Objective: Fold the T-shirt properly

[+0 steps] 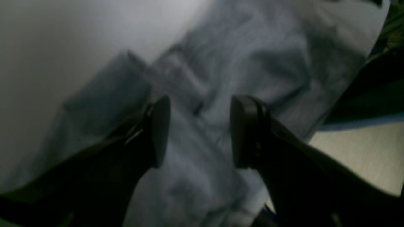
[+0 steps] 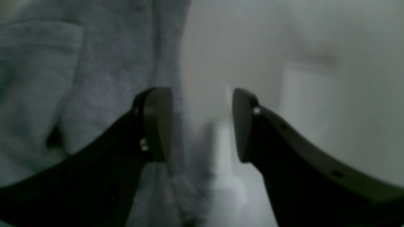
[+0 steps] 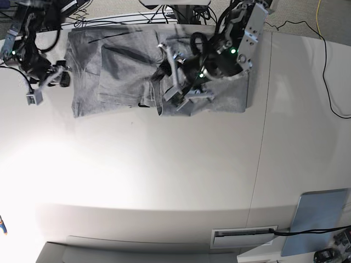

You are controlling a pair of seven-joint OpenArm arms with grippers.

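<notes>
Base view, rumpled grey T-shirt, partly folded

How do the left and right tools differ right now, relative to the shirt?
The left tool hangs over the middle of the rumpled heather-grey cotton T-shirt; the right tool sits at its side edge, half over the pale table. Both are open and hold nothing.
</notes>
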